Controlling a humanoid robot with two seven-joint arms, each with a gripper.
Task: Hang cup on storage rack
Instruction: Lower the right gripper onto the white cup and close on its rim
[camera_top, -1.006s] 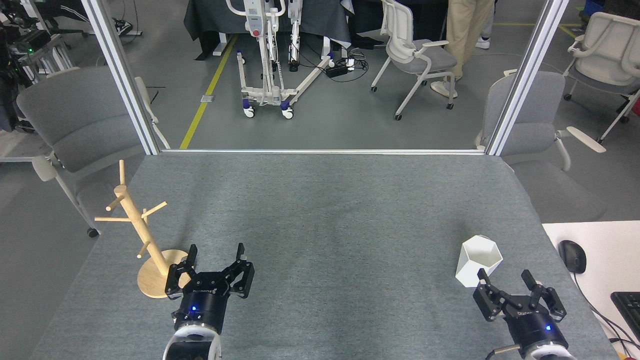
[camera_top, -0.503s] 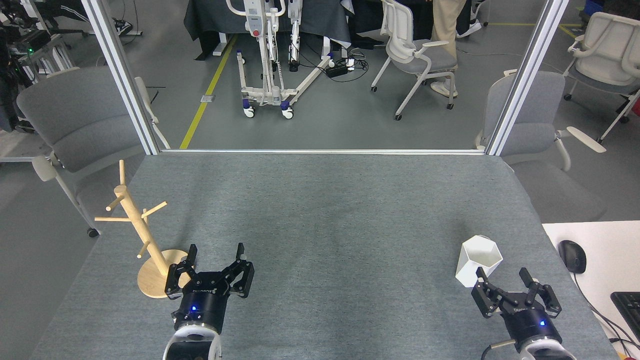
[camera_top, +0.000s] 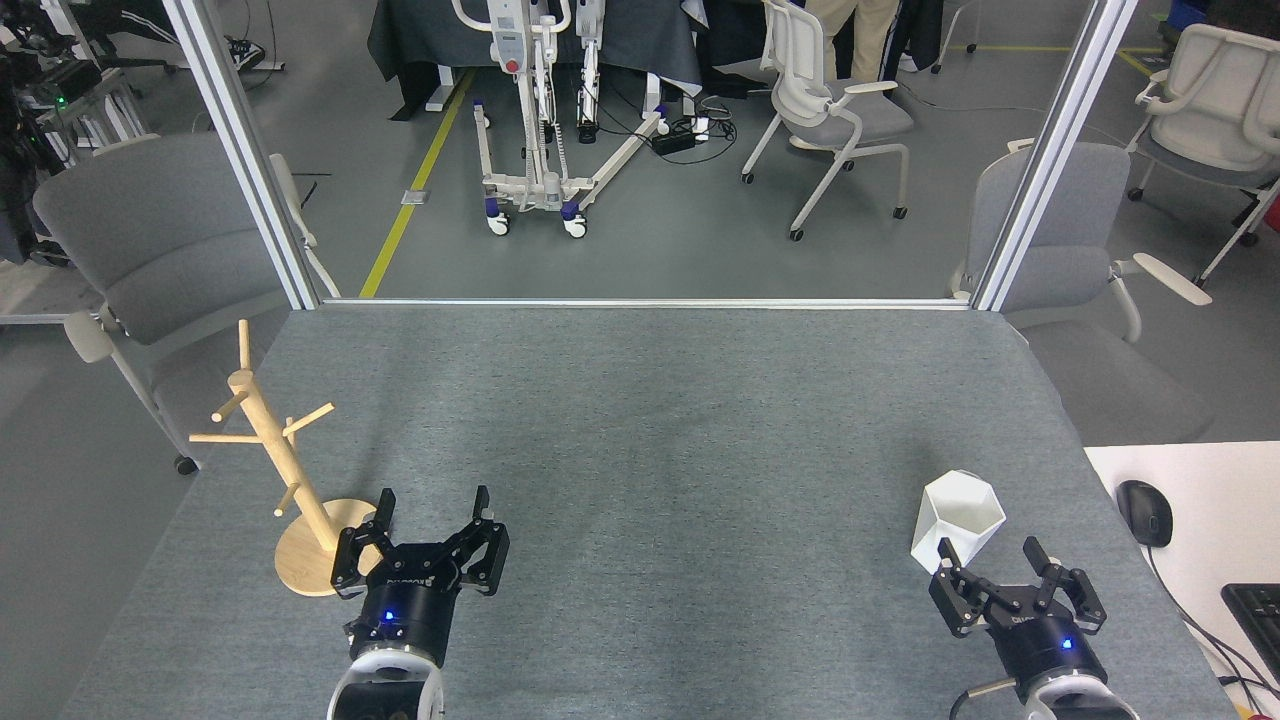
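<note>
Cup (camera_top: 957, 522) stands upright on the grey worktop (camera_top: 640, 430), just beyond the right gripper (camera_top: 988, 555), whose fingers are spread apart; its left finger (camera_top: 946, 553) overlaps the cup's near wall, contact unclear. No handle shows from here. Far to that gripper's left, the left gripper (camera_top: 434, 506) is also spread and empty. Just left of it, the rack (camera_top: 285, 470) stands on its round base, pegs bare.

Matt white cup (camera_top: 956, 523), seemingly ceramic; pale, smooth, unpainted wooden mug tree (camera_top: 290, 478); table (camera_top: 640, 420) covered in rough grey felt-like cloth.
</note>
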